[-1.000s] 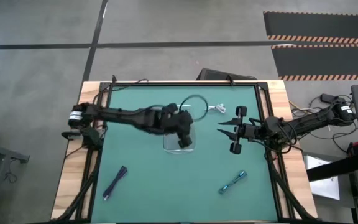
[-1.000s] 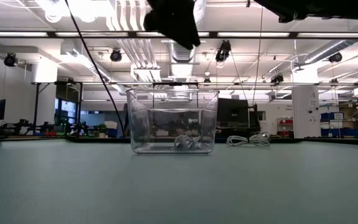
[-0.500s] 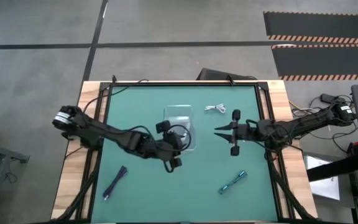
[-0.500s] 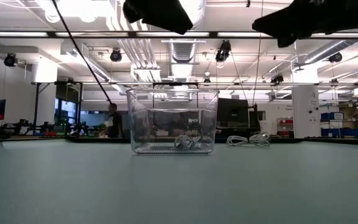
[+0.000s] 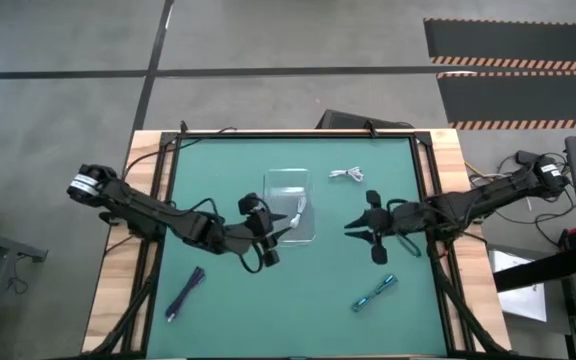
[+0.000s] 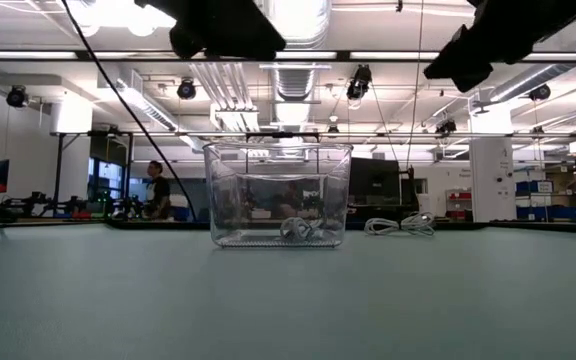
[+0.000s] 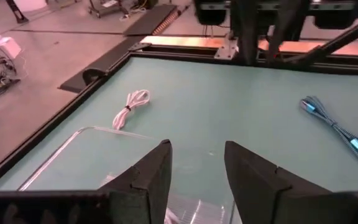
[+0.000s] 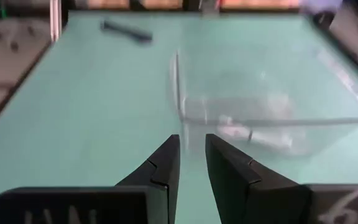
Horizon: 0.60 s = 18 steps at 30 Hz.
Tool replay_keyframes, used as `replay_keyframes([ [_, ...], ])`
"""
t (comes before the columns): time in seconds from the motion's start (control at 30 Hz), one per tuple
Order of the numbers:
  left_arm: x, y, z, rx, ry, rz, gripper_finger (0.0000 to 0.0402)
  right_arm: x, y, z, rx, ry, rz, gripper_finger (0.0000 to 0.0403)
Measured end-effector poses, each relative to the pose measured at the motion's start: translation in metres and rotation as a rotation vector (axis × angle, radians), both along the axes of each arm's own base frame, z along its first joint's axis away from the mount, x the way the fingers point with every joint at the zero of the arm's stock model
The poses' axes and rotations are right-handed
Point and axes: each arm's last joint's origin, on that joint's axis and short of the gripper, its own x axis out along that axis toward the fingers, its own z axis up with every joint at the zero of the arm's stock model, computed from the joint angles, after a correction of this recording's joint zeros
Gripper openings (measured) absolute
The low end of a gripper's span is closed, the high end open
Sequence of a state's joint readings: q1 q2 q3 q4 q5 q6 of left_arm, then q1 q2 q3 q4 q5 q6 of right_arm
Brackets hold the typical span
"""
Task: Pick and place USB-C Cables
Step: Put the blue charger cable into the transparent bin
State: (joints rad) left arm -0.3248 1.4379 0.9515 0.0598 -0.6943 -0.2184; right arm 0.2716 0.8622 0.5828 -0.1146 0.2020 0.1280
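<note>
Teal cable (image 5: 376, 292) near right claw (image 5: 351, 224); both claws seemingly open, empty.

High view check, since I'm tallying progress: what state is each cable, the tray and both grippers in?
Clear tray: upright, holds one white cable.
Second white cable: on mat, beyond tray.
Purple cable: on mat.
Teal cable: on mat.
Left gripper: jaws open, empty.
Right gripper: jaws slightly apart, empty.

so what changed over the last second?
The left hand pulled back from above the clear tray toward the table's near side, empty. The right hand narrowed and drifted slightly nearer. The white cable in the tray and the three loose cables stayed put.
</note>
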Motion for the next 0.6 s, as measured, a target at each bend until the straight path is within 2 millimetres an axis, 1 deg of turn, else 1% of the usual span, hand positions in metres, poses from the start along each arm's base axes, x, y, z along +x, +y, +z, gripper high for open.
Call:
replay_keyframes([
  [0.2,-0.012,0.006,-0.009,0.026,-0.031,0.098,0.0132,0.009,0.015,-0.003,0.017,0.281,-0.017,0.0068],
  [0.3,-0.015,0.007,-0.012,0.023,-0.042,0.100,0.0132,0.012,0.025,-0.007,-0.001,0.430,-0.027,0.0067],
  [0.4,-0.015,0.007,-0.011,0.018,-0.055,0.100,0.0132,0.012,0.035,-0.013,-0.024,0.574,-0.031,0.0068],
  [0.53,-0.015,0.006,-0.012,0.020,-0.051,0.098,0.0132,0.012,0.052,-0.019,-0.013,0.761,-0.004,0.0068],
  [0.6,-0.015,0.006,-0.012,0.020,-0.051,0.098,0.0132,0.012,0.062,-0.021,-0.006,0.822,0.011,0.0068],
])
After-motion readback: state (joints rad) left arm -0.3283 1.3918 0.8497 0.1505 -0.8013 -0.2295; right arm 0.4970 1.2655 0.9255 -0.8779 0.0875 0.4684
